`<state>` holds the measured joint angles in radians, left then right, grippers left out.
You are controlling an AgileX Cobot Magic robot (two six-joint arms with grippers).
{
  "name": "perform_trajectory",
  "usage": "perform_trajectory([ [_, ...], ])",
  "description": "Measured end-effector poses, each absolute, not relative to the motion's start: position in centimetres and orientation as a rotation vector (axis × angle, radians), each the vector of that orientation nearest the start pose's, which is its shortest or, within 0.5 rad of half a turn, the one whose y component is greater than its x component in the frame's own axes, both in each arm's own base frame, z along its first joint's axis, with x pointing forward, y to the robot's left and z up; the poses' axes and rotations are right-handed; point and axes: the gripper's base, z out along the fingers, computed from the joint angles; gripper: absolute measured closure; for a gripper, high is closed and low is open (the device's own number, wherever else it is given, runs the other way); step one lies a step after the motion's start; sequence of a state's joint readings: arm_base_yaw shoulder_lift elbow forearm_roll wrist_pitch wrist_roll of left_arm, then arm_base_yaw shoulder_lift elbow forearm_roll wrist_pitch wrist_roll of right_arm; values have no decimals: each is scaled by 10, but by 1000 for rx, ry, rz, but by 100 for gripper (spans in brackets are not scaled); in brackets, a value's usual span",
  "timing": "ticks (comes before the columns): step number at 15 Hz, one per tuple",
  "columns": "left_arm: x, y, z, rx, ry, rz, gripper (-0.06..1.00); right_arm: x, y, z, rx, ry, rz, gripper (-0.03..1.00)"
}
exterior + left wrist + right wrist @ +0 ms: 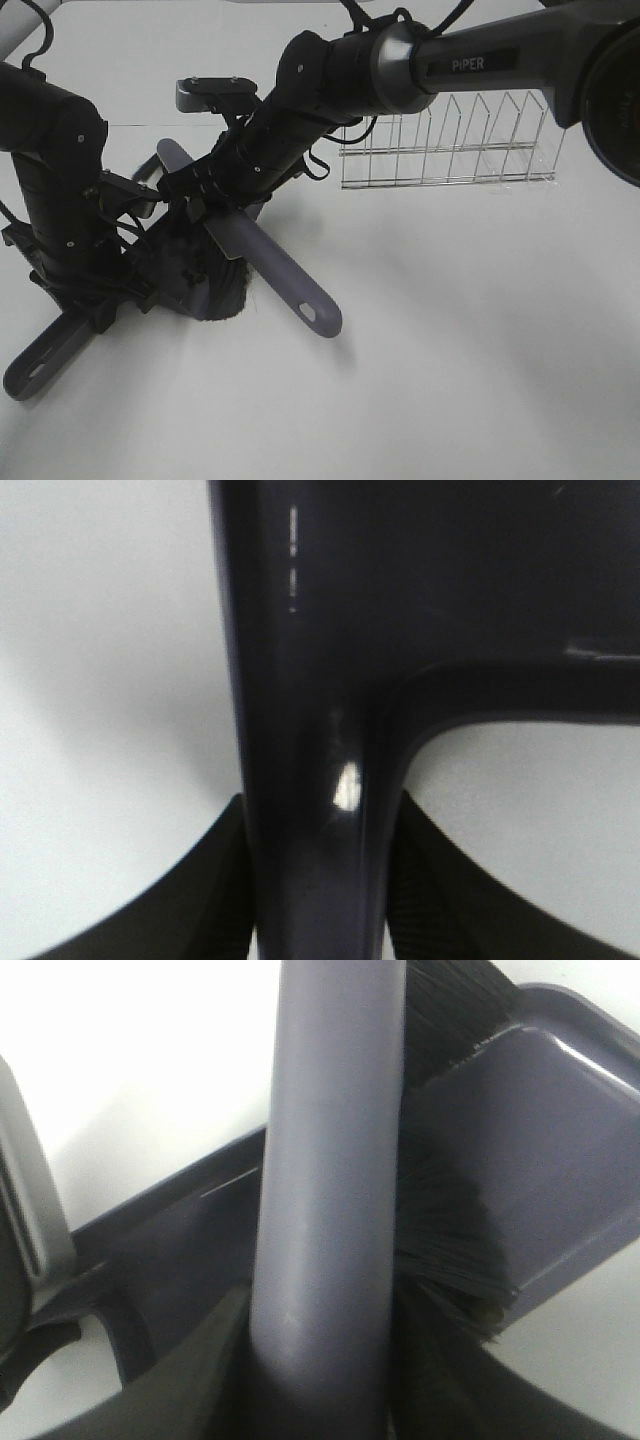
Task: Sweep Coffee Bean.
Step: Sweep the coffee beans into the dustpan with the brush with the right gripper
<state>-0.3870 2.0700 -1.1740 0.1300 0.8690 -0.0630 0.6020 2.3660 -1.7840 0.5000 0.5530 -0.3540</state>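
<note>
I see no coffee beans in any view. The grey dustpan (185,275) lies at the left with its handle (40,365) pointing to the front left. My left gripper (100,305) is shut on that handle, which fills the left wrist view (320,730) between the fingers (205,890). My right gripper (215,205) reaches across from the right and is shut on the grey brush handle (290,285). The black bristles (225,295) rest at the dustpan's mouth. In the right wrist view the brush handle (330,1190) crosses the bristles (450,1240) and the dustpan's tray (560,1150).
A wire dish rack (445,140) stands at the back right on the white table (480,350). A grey camera mount (215,95) sits above the right wrist.
</note>
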Motion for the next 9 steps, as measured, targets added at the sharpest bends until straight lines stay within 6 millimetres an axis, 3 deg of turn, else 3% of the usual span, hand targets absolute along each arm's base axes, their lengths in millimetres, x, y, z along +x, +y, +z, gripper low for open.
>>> perform_trajectory([
  [4, 327, -123, 96, 676, 3147, 186, 61, 410, 313, 134, -848, 2486, 601, 60],
  [9, 326, -125, 96, 687, 3146, 172, 61, 422, 318, 178, -997, 2380, 508, 60],
])
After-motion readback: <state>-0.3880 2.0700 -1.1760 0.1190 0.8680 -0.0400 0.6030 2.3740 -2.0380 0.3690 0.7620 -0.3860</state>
